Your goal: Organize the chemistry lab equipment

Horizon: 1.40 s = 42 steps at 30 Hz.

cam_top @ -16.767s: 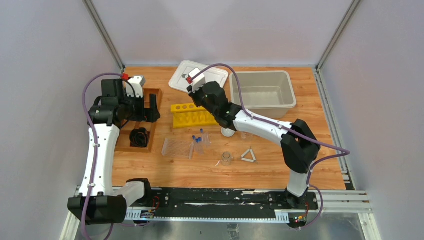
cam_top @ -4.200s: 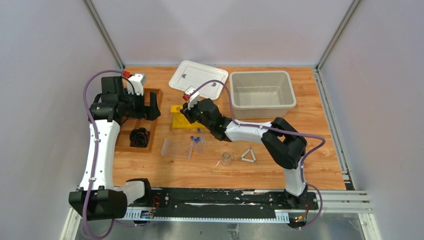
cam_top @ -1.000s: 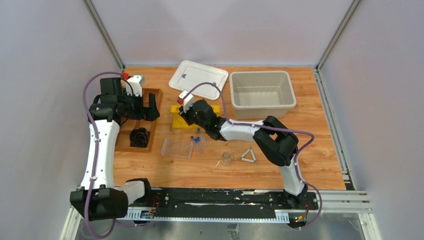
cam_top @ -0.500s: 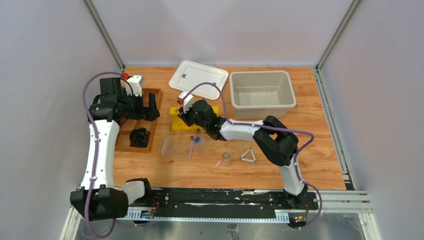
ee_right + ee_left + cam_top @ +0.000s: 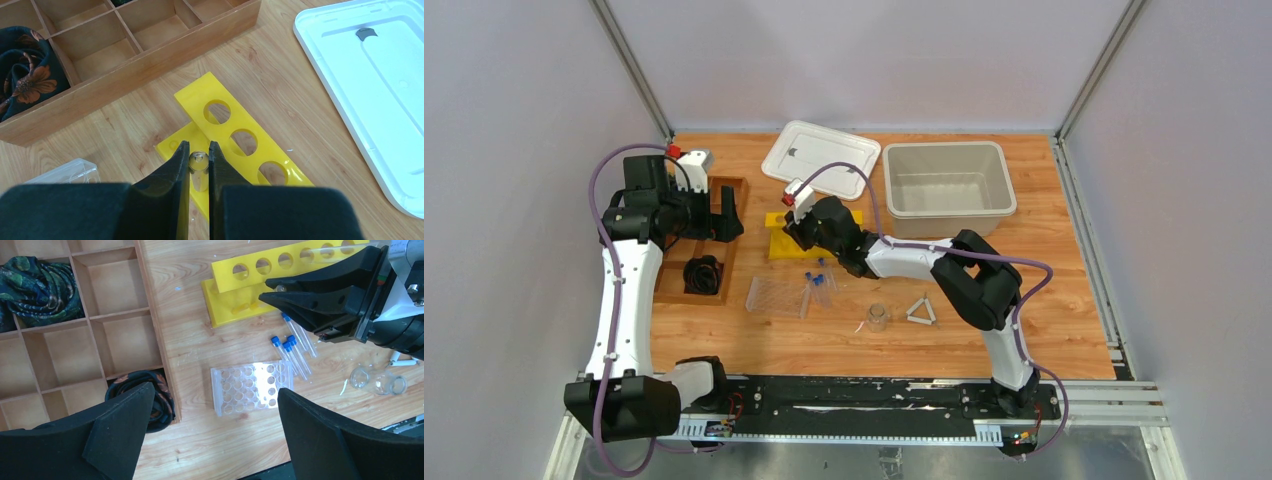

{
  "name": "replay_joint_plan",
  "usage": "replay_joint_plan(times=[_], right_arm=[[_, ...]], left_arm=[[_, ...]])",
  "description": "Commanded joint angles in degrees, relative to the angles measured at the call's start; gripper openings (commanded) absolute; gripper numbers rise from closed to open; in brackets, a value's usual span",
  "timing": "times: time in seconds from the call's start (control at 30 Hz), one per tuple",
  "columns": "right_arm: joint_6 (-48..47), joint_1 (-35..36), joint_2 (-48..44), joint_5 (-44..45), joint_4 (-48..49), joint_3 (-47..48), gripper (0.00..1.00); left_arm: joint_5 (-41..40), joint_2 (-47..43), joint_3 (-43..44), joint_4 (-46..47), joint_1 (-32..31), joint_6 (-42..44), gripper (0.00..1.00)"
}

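My right gripper is shut on a small clear tube, holding it over the left end of a yellow holed rack. From above, this gripper hides much of the yellow rack. Blue-capped tubes lie loose beside a clear plastic rack. A glass beaker and a small white triangle sit nearer the front. My left gripper hangs open high above the right edge of the wooden tray with nothing between its fingers.
A wooden compartment tray holding dark cloth stands on the left. A beige bin and its white lid are at the back. One beaker shows in the left wrist view.
In the last second the right wrist has only shifted slightly. Before that, the right gripper came from near the white lid down to the yellow rack's left end. The left arm stayed put.
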Motion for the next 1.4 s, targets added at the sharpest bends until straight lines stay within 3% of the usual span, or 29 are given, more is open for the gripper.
replay_joint_plan(times=[0.0, 0.13, 0.23, 0.4, 0.5, 0.8, 1.0, 1.37], right_arm=[[-1.4, -0.4, -0.3, -1.2, -0.6, -0.4, 0.05], [-1.6, 0.7, -2.0, 0.4, -2.0, -1.2, 0.35], [-1.7, 2.2, -4.9, 2.4, -3.1, -2.2, 0.50], [-2.4, 5.5, -11.3, 9.1, -9.5, -2.3, 0.57], [2.1, 6.8, -15.9, 11.5, -15.2, -2.4, 0.57], [19.9, 7.2, -22.6, 18.1, -31.3, -10.0, 0.39], [23.1, 7.2, -17.9, 19.5, -35.7, -10.7, 0.27], [24.7, 5.0, -9.0, 20.5, -36.7, -7.2, 0.22]], left_arm=[[0.3, -1.6, 0.2, 1.2, 0.6, 0.7, 1.00], [0.5, -2.3, 0.1, 1.1, 0.6, 0.4, 1.00], [0.7, -3.0, 0.1, 1.0, 0.6, 0.4, 1.00], [1.0, -4.1, 0.1, 0.3, 0.6, 0.6, 1.00], [1.0, -4.5, 0.1, -0.1, 0.6, 0.8, 1.00], [1.2, -5.5, -0.4, -0.4, 0.6, 0.6, 1.00], [0.7, -5.8, -0.3, -0.8, 0.6, 0.7, 1.00], [0.6, -6.0, 0.1, -1.5, 0.6, 0.7, 1.00]])
